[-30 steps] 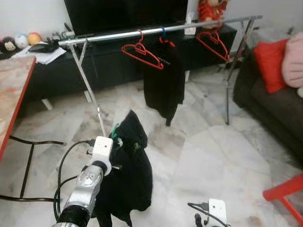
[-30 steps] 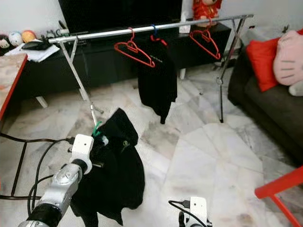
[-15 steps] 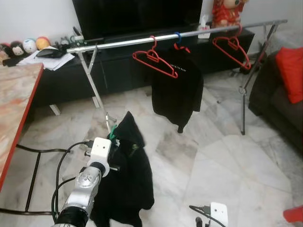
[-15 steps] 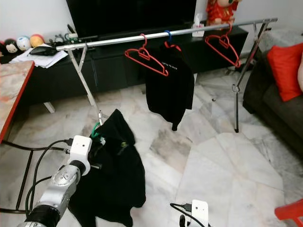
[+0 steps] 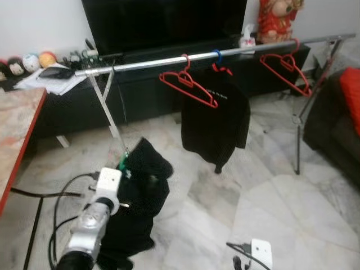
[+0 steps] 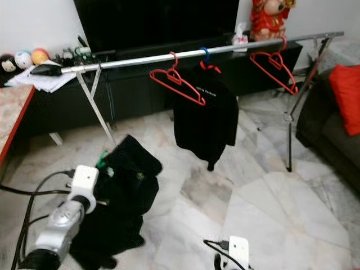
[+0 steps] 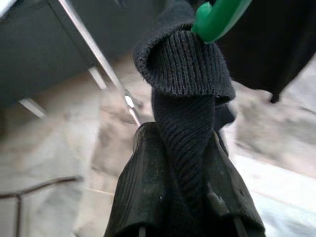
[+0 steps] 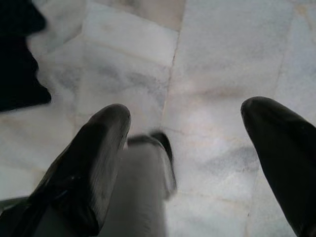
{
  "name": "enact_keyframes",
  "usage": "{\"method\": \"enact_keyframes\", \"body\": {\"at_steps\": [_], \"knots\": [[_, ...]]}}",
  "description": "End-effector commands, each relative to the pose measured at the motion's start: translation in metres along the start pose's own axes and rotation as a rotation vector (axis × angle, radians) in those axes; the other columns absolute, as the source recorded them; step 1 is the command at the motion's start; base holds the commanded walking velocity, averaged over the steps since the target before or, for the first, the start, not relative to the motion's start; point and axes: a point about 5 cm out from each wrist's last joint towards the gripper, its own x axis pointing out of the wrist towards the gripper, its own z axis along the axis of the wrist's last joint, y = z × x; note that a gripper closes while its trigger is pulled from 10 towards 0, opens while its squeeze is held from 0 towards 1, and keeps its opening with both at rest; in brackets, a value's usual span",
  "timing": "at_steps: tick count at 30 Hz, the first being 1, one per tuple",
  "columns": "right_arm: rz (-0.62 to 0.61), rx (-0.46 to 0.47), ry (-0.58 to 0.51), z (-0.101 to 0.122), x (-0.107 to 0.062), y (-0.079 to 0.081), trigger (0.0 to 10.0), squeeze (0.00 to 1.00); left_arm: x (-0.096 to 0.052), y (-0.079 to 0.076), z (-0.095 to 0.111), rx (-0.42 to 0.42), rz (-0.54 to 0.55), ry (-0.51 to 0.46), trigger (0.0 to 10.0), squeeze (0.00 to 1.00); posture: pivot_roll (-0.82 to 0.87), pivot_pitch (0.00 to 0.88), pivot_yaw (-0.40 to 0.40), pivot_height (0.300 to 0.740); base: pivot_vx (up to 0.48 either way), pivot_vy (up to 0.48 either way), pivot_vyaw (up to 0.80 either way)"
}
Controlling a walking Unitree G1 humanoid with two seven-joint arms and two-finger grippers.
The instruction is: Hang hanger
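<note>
My left gripper [image 7: 185,148] is shut on the ribbed collar of a black garment [image 5: 140,191] that hangs from a green hanger [image 7: 217,19]. The green hook [image 5: 121,163] pokes out just above my left wrist, low at the left, in front of the silver clothes rail [image 5: 169,58]. On that rail hang two bare red hangers [image 5: 188,87] [image 5: 284,67] and a black shirt [image 5: 216,126] on a blue-hooked hanger. My right gripper [image 8: 185,148] hangs low over the marble floor, open and holding nothing.
A dark TV stand [image 5: 157,79] and screen stand behind the rail. A red-edged table [image 5: 17,124] is at the left, a dark sofa with a red cushion [image 5: 351,93] at the right. The rail's slanted legs [image 5: 109,112] reach the floor near my left arm.
The camera has shifted, so the rail sits a bit lower and closer. My left arm with the garment has swung slightly left and lower in the picture; the grip is unchanged.
</note>
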Motion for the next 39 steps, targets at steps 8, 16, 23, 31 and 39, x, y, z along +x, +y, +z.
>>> {"method": "enact_keyframes", "body": {"at_steps": [8, 16, 23, 31, 39], "knots": [[0.002, -0.014, 0.007, -0.001, 0.0, -0.004, 10.0, 0.0, -0.015, 0.008, -0.008, 0.033, 0.051, 0.015, 10.0, 0.0, -0.18, 0.0, 0.055, 0.74, 0.307, 0.0, 0.0], [0.001, -0.021, 0.003, -0.001, 0.0, -0.006, 10.0, 0.0, -0.018, -0.006, -0.012, -0.007, 0.028, 0.021, 10.0, 0.0, -0.19, 0.0, 0.051, 0.74, 0.0, 0.0, 0.0], [0.014, -0.046, 0.003, 0.0, 0.0, -0.006, 10.0, 0.0, -0.019, -0.004, -0.014, -0.018, 0.065, 0.042, 10.0, 0.0, -0.19, 0.0, 0.047, 0.74, 0.0, 0.0, 0.0], [0.02, -0.053, 0.002, 0.0, 0.0, -0.007, 10.0, 0.0, -0.019, -0.006, -0.013, -0.026, 0.061, 0.041, 10.0, 0.0, -0.19, 0.0, 0.047, 0.74, 0.0, -0.271, 0.0], [0.024, -0.057, 0.004, -0.002, 0.0, -0.007, 10.0, 0.0, -0.019, -0.009, -0.014, -0.022, 0.044, 0.046, 10.0, 0.0, -0.19, 0.0, 0.051, 0.74, 0.0, -0.29, 0.0]]}}
